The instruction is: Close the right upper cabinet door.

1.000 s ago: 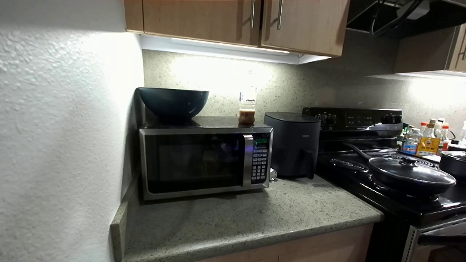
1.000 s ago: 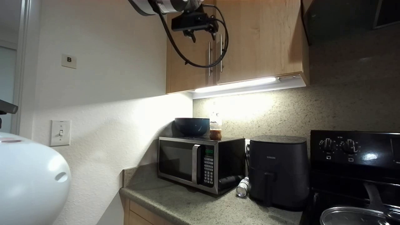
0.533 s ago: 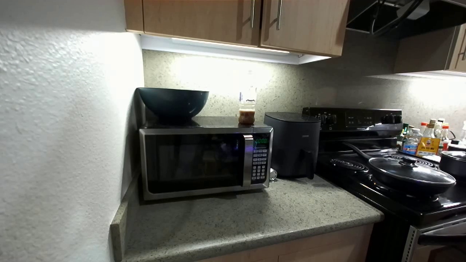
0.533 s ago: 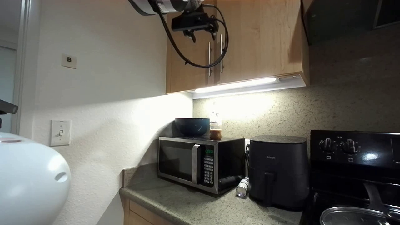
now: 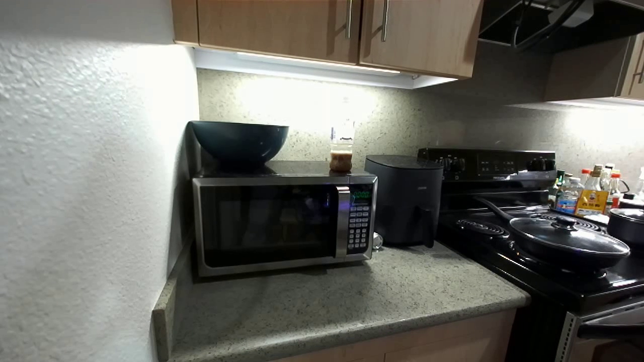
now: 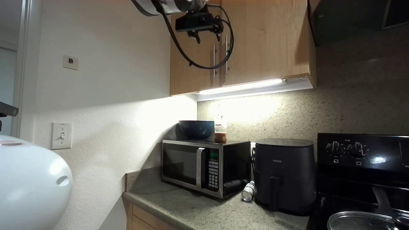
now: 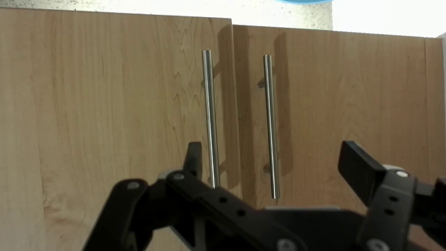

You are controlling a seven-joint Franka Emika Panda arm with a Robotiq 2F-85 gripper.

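Note:
The right upper cabinet door (image 5: 422,35) is light-brown wood with a metal bar handle (image 5: 385,20) near its left edge. It also shows in an exterior view (image 6: 268,44) and in the wrist view (image 7: 122,104), which is upside down. There its edge stands slightly proud of the left door (image 7: 348,104) and casts a shadow on it. My gripper (image 6: 208,39) is in front of the doors near the handles. In the wrist view my gripper (image 7: 271,150) is open and empty. One finger (image 7: 193,158) is beside the right door's handle; whether it touches is unclear.
Below stand a microwave (image 6: 191,166) with a dark bowl (image 6: 196,129) and a bottle (image 6: 220,135) on top. An air fryer (image 6: 284,175) and a stove (image 6: 361,172) are to the right. A wall (image 6: 111,64) borders the left. A cable loop (image 6: 204,67) hangs from the arm.
The right door has swung in very slightly: its handle has shifted a few pixels toward the left door in an exterior view. The arm and gripper show no visible movement.

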